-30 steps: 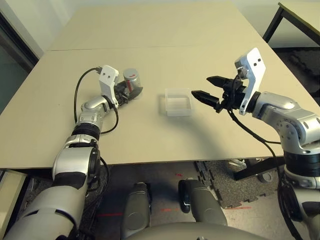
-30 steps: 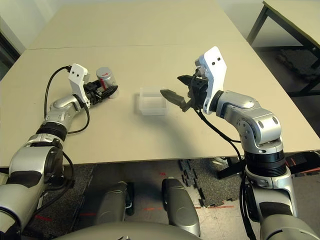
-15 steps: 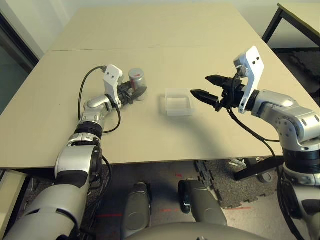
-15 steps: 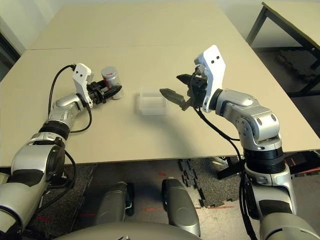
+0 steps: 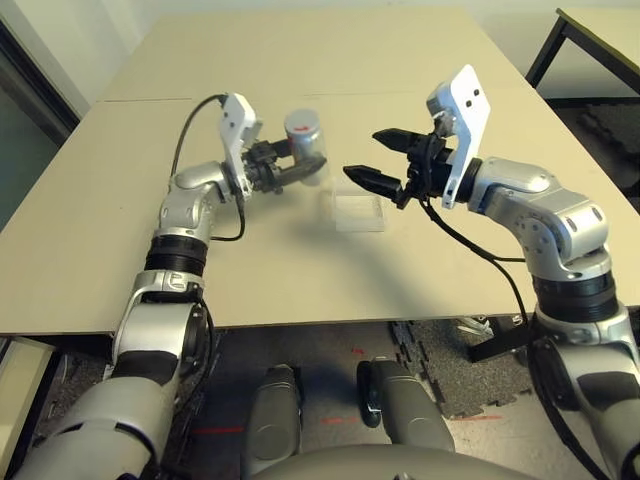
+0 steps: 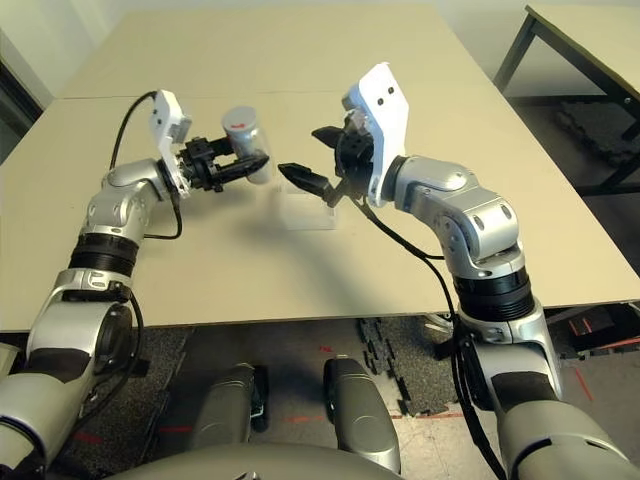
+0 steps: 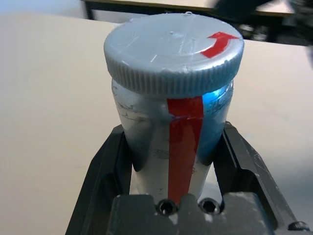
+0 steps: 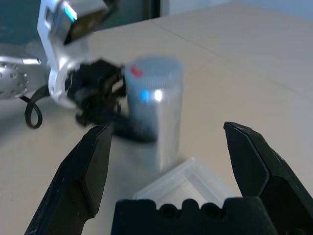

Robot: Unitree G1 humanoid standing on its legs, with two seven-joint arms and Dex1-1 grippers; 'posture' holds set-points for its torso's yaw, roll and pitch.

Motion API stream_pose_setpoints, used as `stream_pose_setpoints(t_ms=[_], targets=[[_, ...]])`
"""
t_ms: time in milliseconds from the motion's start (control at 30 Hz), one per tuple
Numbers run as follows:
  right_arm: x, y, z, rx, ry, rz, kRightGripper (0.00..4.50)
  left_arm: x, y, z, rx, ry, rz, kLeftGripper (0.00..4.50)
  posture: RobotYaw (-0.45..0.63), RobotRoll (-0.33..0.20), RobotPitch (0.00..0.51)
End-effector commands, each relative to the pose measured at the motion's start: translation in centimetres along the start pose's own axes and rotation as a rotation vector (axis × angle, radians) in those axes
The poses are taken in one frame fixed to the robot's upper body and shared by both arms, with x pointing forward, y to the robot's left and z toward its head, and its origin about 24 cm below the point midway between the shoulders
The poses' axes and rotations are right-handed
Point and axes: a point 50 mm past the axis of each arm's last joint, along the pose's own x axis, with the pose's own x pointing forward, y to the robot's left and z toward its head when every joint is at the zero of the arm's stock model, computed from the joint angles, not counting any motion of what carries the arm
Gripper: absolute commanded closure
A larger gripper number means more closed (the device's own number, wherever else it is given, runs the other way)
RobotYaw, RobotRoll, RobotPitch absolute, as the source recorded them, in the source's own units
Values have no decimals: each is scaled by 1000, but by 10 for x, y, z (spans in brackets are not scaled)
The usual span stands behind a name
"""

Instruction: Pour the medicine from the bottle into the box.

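Beige tables [image 5: 300, 60]; dark floor mats [image 5: 450, 380]

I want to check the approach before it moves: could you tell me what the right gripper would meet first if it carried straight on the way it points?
Most likely the capped silver-grey bottle with the red stripe, held upright in the left gripper; depth is uncertain.

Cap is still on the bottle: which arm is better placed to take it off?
Probably the right: the right gripper is open and free beside the bottle, while the left gripper is shut on the bottle's body.
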Motion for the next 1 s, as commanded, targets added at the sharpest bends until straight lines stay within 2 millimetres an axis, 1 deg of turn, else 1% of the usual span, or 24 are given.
stream_pose_setpoints(t_ms=[33, 233, 500, 700, 800, 833, 900, 933, 1000], targets=[[2, 2, 6, -43, 3, 51, 0, 9, -9, 6, 10, 14, -99, 1966, -162, 0, 91], [1, 1, 9, -73, 21, 96, 0, 17, -13, 12, 27, 18, -164, 1966, -172, 0, 89], [7, 3, 8, -68, 5, 71, 0, 20, -9, 12, 23, -4, -126, 1966, -172, 0, 91], [12, 6, 8, -47, -17, 53, 0, 21, -12, 10, 17, -8, -122, 1966, -166, 0, 92], [15, 7, 9, -44, -23, 51, 563, 21, -13, 9, 15, -10, -121, 1966, -164, 0, 93], [15, 7, 9, -43, -24, 50, 881, 22, -13, 9, 14, -10, -120, 1966, -161, 0, 95], [15, 7, 9, -42, -26, 45, 1666, 22, -12, 10, 14, -12, -117, 1966, -159, 0, 96], [15, 6, 9, -43, -27, 43, 1950, 21, -12, 10, 14, -13, -116, 1966, -159, 0, 96], [15, 6, 9, -44, -28, 41, 1957, 21, -12, 10, 14, -13, -113, 1966, -159, 0, 96]])
